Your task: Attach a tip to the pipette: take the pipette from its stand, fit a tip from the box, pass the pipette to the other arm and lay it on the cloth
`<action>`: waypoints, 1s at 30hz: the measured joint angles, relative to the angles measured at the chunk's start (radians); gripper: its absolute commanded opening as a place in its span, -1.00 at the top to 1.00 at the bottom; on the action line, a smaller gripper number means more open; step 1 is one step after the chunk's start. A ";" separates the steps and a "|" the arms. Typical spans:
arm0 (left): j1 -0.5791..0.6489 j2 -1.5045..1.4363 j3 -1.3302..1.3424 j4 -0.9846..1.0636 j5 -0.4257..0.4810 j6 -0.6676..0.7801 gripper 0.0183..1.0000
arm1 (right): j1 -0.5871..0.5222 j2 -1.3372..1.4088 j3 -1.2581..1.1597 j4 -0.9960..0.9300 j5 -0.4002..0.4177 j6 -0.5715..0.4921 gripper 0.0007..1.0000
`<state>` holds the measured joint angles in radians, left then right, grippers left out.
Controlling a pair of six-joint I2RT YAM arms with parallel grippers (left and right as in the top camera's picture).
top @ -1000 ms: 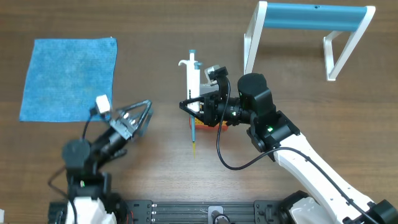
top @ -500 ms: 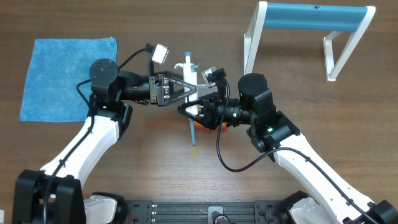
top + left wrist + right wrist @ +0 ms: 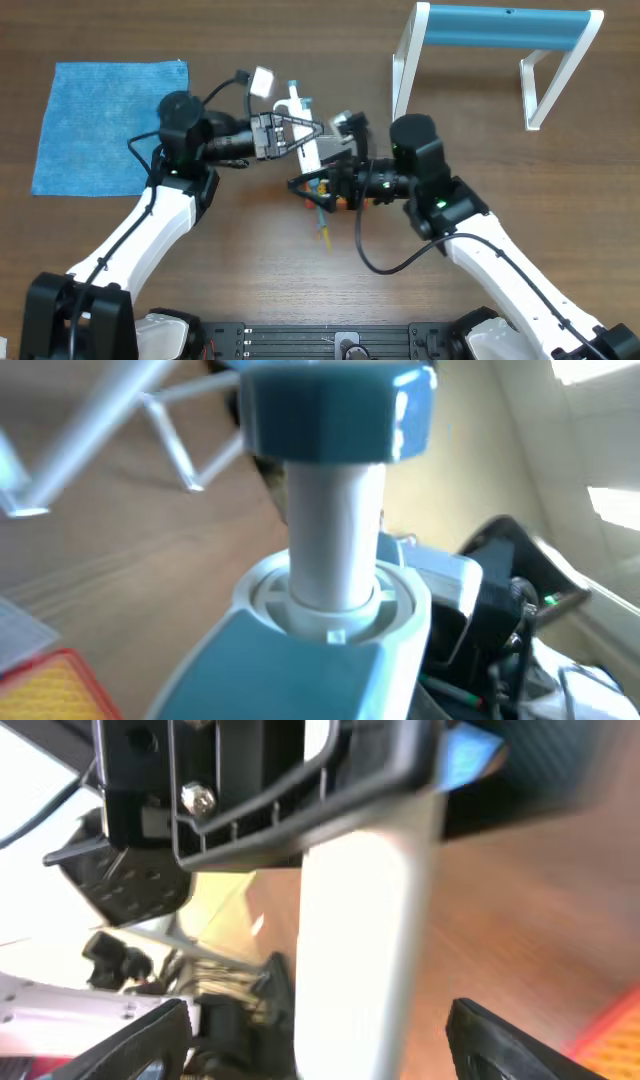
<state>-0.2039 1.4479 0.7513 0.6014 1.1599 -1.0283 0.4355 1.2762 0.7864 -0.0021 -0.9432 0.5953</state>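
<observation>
Pipette [image 3: 309,150] mid-handover, we judge: left gripper [image 3: 308,128] pinches its body, right gripper [image 3: 300,185] spread (tip [image 3: 325,235] fitted). Next: carry to cloth [image 3: 110,125].

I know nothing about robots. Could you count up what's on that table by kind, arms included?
Robot arms: 2, left arm and right arm
Pipette: 1
Cloth: 1
Stand: 1
Tip box: 1
Total: 6
</observation>
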 measured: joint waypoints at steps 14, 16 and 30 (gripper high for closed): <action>0.350 0.000 0.291 -1.343 -0.499 0.351 0.98 | -0.492 -0.247 0.003 -0.235 0.103 -0.325 -0.68; 0.351 0.000 0.423 -1.552 -0.609 0.425 0.98 | -0.522 -0.243 0.003 -0.240 0.205 -0.338 -0.68; 0.677 0.826 1.649 -2.115 -1.070 1.045 0.98 | -0.528 -0.145 0.004 -0.312 0.374 -0.348 -0.68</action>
<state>0.4728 2.2742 2.4004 -1.5131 0.0898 0.0166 -0.0925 1.1316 0.7902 -0.3141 -0.5690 0.2470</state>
